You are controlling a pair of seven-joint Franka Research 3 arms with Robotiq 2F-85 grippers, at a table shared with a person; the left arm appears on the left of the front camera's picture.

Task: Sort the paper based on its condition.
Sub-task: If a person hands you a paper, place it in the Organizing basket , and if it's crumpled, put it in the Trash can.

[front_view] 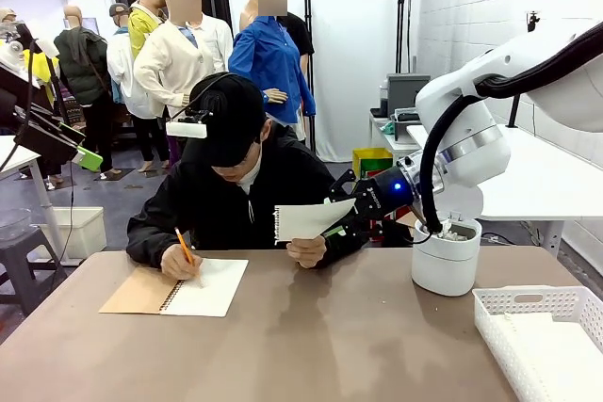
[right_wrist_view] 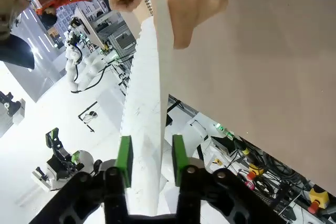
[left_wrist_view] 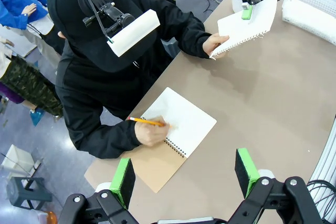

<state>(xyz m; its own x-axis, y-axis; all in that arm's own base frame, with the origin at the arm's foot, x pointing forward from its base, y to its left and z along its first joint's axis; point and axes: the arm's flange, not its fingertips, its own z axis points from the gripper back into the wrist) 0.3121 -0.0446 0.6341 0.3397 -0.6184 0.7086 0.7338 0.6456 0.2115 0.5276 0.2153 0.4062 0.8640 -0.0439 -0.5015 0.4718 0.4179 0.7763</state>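
The paper [front_view: 303, 220] is one smooth, flat white sheet, unwrinkled, with a ragged torn-perforation edge along one side. It is held upright off the table, its lower edge pinched by the person's hand [front_view: 307, 250], its opposite edge between the fingers of the right gripper [right_wrist_view: 151, 156].

Handling judgement: the sheet is very light, thin and limp; it will flex or crease if squeezed off-axis or pulled before the hand lets go. The best hold is a flat pinch on the free margin, away from the hand and the perforated edge.

In the right wrist view the green pads [right_wrist_view: 124, 159] stand on either side of the sheet with slight gaps; whether they press it cannot be told.

The left gripper [left_wrist_view: 185, 174] hangs spread wide and empty, above the notebook [left_wrist_view: 176, 137] where the person's other hand [left_wrist_view: 152, 132] writes.
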